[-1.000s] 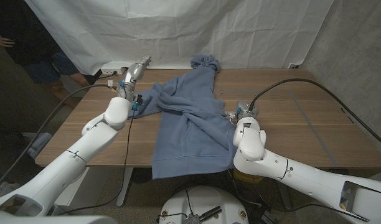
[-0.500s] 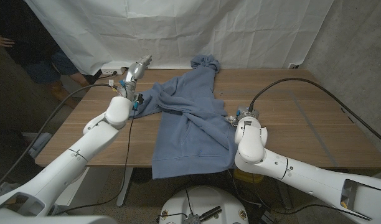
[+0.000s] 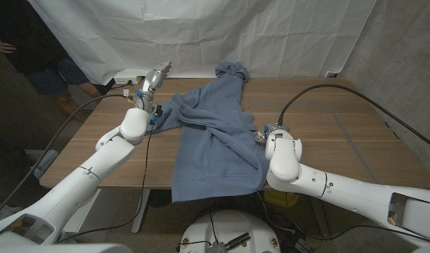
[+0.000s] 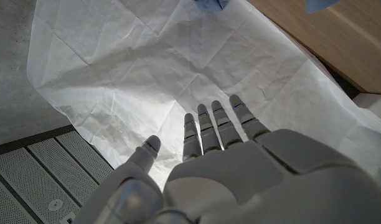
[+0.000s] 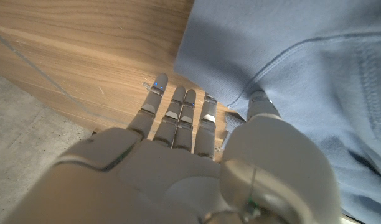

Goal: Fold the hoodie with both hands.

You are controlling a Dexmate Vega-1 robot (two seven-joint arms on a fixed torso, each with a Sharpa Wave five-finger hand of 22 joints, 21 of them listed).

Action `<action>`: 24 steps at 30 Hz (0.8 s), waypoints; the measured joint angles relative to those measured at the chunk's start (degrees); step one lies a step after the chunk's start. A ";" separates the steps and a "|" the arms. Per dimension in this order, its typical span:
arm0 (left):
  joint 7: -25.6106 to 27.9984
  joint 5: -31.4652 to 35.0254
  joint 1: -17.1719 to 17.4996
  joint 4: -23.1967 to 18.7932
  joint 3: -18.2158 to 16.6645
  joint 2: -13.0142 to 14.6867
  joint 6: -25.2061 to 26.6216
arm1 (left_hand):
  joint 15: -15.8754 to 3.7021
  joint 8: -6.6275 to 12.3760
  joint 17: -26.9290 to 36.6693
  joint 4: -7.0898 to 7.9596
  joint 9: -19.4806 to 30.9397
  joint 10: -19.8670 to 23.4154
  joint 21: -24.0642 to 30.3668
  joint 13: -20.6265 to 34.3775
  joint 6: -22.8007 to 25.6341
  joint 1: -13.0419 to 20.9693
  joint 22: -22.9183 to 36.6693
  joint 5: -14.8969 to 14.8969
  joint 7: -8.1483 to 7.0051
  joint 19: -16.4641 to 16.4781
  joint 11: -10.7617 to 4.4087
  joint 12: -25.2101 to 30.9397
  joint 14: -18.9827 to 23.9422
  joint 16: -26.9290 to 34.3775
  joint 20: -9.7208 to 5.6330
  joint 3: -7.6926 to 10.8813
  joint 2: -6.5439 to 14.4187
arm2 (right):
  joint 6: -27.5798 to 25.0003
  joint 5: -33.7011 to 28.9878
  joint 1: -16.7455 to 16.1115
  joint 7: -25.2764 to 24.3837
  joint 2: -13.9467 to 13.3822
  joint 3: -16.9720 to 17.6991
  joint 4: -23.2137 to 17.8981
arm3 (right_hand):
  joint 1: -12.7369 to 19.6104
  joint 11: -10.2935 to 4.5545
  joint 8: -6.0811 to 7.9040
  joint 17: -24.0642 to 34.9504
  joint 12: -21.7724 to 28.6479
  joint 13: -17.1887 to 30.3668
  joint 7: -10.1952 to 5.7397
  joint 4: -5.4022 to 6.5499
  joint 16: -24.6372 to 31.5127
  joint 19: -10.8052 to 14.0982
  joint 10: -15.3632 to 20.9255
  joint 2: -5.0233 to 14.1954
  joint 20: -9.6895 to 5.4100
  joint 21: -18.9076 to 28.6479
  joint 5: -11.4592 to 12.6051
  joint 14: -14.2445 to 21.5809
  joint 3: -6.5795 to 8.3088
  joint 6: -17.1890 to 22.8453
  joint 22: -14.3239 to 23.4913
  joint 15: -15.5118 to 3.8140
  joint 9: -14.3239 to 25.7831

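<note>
Head view shows me the blue hoodie (image 3: 215, 137) lying crumpled on the wooden table (image 3: 341, 133), its hood bunched at the far edge near the white sheet (image 3: 201, 35) and its hem hanging over the near edge. My left hand (image 3: 153, 79) is raised above the table's far left corner, beside one sleeve, and it holds nothing. From the left wrist view, its fingers (image 4: 209, 124) are straight and a little apart, pointing toward the sheet. My right hand (image 3: 265, 131) is at the right side of the hoodie. In the right wrist view its fingers (image 5: 178, 115) are stretched over the wood, next to the cloth edge, and the thumb touches the fabric, but I see no grasp.
</note>
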 measured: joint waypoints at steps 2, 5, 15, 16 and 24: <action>0.00 0.03 0.00 0.00 0.00 0.00 -0.18 | 0.24 0.00 0.00 0.00 0.00 0.00 0.00 0.00 0.00 0.00 0.00 0.00 0.00 -0.21 0.00 0.00 -0.23 0.00 -0.20 0.00 0.00 | 0.00 0.00 0.69 0.00 -0.14 -0.72 0.00 | 1.15 -0.75 0.82 -0.13 0.44 0.00 0.03 -0.70 0.04 0.83 0.92 0.01 0.03 -0.30 0.21 0.58 0.70 2.08 0.00 -0.55 -0.02; -0.01 0.05 -0.60 0.89 0.36 -0.27 -0.46 | 0.33 0.00 0.00 0.00 0.00 -0.32 0.00 0.00 0.00 0.00 0.00 0.00 0.00 -0.21 -0.32 0.00 -0.32 0.00 -0.20 0.00 0.00 | -0.02 1.19 1.41 -0.31 -0.25 -1.56 0.00 | 3.41 -1.77 2.13 -0.39 0.74 -0.06 -0.03 -2.03 0.22 1.72 2.57 0.16 -0.87 -0.30 0.60 2.05 2.04 5.24 -0.12 -0.56 0.01; -0.37 0.14 -1.50 2.01 0.97 -0.60 -0.86 | 0.33 0.00 0.00 0.00 0.00 -0.37 -0.21 0.00 0.00 0.00 -0.01 0.00 0.00 -0.42 -0.27 0.00 -0.32 0.00 -0.40 0.00 0.00 | -0.02 1.58 1.86 -5.72 0.10 -3.29 0.69 | 10.09 -5.69 8.14 -0.23 3.11 -0.23 -0.07 -2.69 1.95 6.44 10.20 2.51 -4.38 -0.30 1.04 7.81 7.33 14.63 0.00 -0.83 1.93; -0.43 0.16 -1.50 2.01 0.97 -0.60 -0.95 | 0.33 0.00 -0.06 0.00 0.00 -0.36 -0.21 0.00 0.00 0.00 0.00 0.00 0.00 -0.42 -0.27 0.00 -0.32 0.00 -0.40 0.00 0.00 | -0.02 1.58 1.55 -5.72 0.16 -3.23 0.66 | 10.24 -5.74 8.25 -0.22 3.15 -0.23 0.00 -2.54 1.95 6.44 10.56 2.64 -4.38 -0.30 1.04 7.81 7.48 14.70 0.00 -0.83 1.99; -0.91 0.34 -2.42 3.09 1.51 -0.88 -1.54 | 0.11 0.00 -0.15 0.00 0.00 -0.36 -0.21 -0.01 0.00 0.00 -0.01 0.00 0.00 -0.42 -0.27 0.00 -0.53 0.00 -0.40 0.00 0.00 | 2.51 6.65 -2.38 -17.60 -0.13 1.14 -2.03 | 11.05 -5.84 9.24 -0.23 3.15 -0.23 0.73 -2.60 1.69 6.64 11.33 2.74 -4.58 -0.30 1.24 7.81 8.05 15.41 0.00 -0.83 2.76</action>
